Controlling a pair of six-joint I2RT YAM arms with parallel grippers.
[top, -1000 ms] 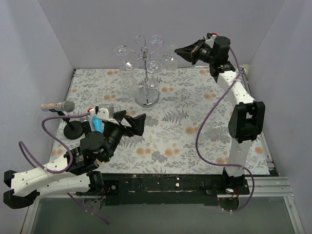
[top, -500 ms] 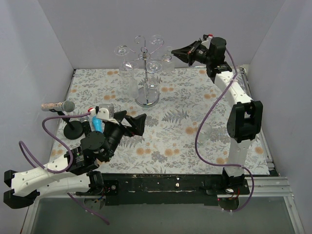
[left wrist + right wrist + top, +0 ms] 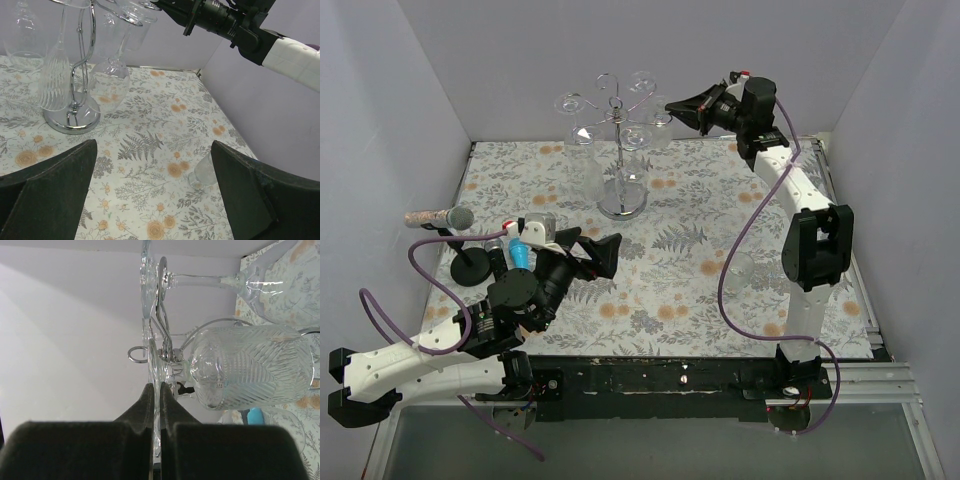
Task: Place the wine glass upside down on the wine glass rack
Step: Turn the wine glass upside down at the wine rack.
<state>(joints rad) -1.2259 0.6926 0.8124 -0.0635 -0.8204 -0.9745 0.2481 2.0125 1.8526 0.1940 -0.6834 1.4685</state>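
Pale walls close in a surface [image 3: 720, 190] covered with a floral cloth, and from my top external feed I see the shiny silver wire wine glass rack [image 3: 621, 205] standing on its round mirrored base near the back centre. Clear glasses hang from its curled arms, though I can't tell them apart from this height. The right arm [image 3: 798, 190] reaches up and across, with the right jaws level with the rack's top on its right side. The left arm [image 3: 440, 345] lies low at the near left with the left jaws spread wide over the cloth, holding nothing. A grey-headed microphone on a black stand [image 3: 450, 217] sits just left of them.

On the left wrist feed my two dark fingers [image 3: 50, 195] frame the picture far apart and touch nothing. The rack stands beyond them, and a small clear tumbler [image 3: 204, 172] rests on the cloth to the right.

On the right wrist feed the pads [image 3: 142, 407] are pinched together on the thin edge of a foot. It belongs to the clear wine glass with a ribbed bowl [image 3: 250, 367]. That glass is upside down, foot up among the wire curls and bowl towards the cloth. I cannot tell whether it rests on the wire. A second stemmed glass [image 3: 260, 285] hangs beside it.
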